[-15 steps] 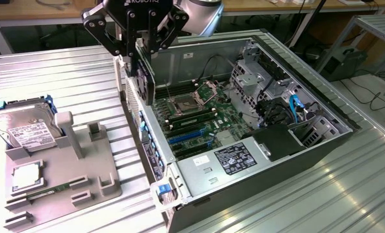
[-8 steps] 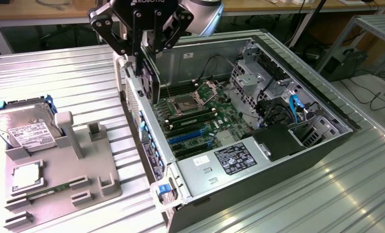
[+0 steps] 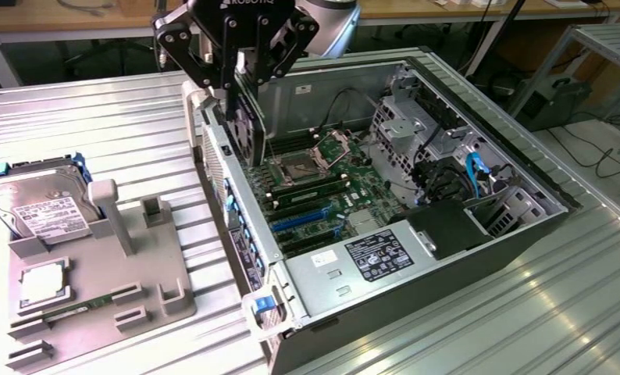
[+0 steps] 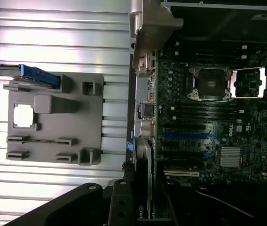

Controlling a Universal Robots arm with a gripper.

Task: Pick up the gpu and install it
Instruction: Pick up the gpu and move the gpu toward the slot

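The gpu (image 3: 247, 129), a thin black card, hangs edge-down from my gripper (image 3: 242, 78), which is shut on its upper edge. It hovers by the rear wall of the open computer case (image 3: 497, 133), above the motherboard (image 3: 321, 183) and just short of the blue expansion slots (image 3: 300, 219). In the wrist view the gpu (image 4: 145, 162) shows edge-on beside the case's rear wall, at right angles to the blue slot (image 4: 185, 135) on the motherboard (image 4: 208, 122).
A grey fixture tray (image 3: 91, 273) lies on the ribbed metal table at the exterior view's left, with a silver hard drive (image 3: 39, 207), a processor chip (image 3: 41, 281) and a green memory stick (image 3: 76, 308). The power supply (image 3: 378, 254) and drive cages crowd the case.
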